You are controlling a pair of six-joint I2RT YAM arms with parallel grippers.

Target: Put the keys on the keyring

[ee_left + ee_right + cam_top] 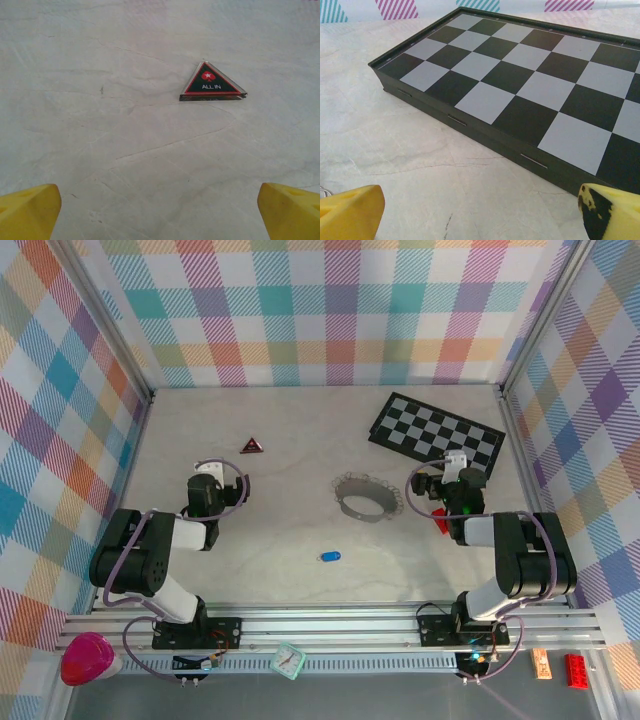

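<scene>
Pale table (280, 502) bearing keyring (361, 517) fringed with small wire rings, chequered board (436, 430), red-and-black triangle (251, 446), blue capsule (330, 557).

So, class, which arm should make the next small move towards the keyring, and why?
Probably the right gripper should swing left to the keyring: it is the nearer arm, its fingers are open and empty, and it faces the chessboard instead.
</scene>
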